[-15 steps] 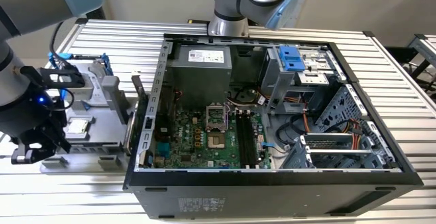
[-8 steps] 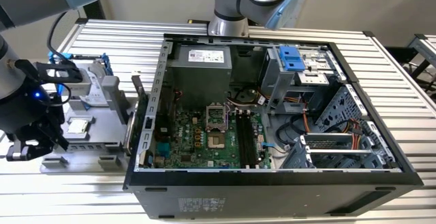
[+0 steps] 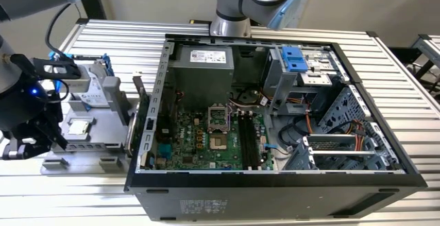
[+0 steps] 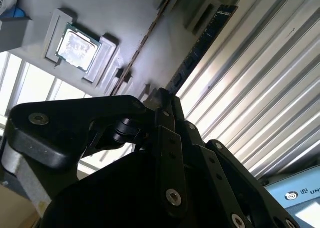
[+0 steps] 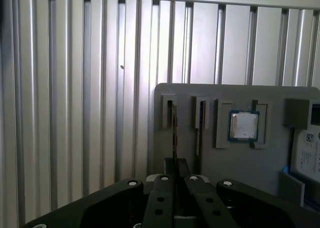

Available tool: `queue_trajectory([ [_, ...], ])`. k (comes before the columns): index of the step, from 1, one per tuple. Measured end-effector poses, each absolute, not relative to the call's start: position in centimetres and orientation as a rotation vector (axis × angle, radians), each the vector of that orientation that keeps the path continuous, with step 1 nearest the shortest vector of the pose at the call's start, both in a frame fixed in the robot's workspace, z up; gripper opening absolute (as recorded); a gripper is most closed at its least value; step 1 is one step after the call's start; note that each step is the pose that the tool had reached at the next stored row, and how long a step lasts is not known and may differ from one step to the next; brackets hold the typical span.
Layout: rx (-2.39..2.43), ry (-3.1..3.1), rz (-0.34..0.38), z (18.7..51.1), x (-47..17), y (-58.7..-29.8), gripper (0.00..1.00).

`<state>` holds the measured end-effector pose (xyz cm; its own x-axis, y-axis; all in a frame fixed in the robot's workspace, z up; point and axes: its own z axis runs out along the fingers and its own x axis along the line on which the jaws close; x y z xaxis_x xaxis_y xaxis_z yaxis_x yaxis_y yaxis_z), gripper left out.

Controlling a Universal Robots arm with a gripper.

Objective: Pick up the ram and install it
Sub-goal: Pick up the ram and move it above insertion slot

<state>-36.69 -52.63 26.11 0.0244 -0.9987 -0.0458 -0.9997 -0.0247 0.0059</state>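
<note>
The ram [image 4: 200, 43] is a long dark stick held on edge above a slot of the grey holder [image 4: 125, 18]. In the first wrist view the ram [image 5: 173, 130] shows edge-on as a thin line. My gripper [image 4: 167, 101] is shut on the near end of the ram, with its black fingers [image 5: 162, 180] pressed together around the stick's edge. In the exterior view the gripper [image 3: 31, 143] hangs over the front left part of the grey holder [image 3: 103, 143], to the left of the open computer case [image 3: 275, 185].
A second thin stick [image 5: 198, 138] stands in the neighbouring slot. A square silver processor [image 5: 244, 124] and a hard drive [image 3: 92, 98] also rest on the holder. Inside the case, the motherboard's long black memory slots [image 3: 248, 139] lie beside the processor socket [image 3: 218, 118]. The table [image 5: 75, 88] is ribbed metal.
</note>
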Motion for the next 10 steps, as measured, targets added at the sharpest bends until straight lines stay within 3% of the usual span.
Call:
queue_trajectory([
  [10,-2.228,2.174,0.056,26.84,-36.68,-52.63,0.00],
])
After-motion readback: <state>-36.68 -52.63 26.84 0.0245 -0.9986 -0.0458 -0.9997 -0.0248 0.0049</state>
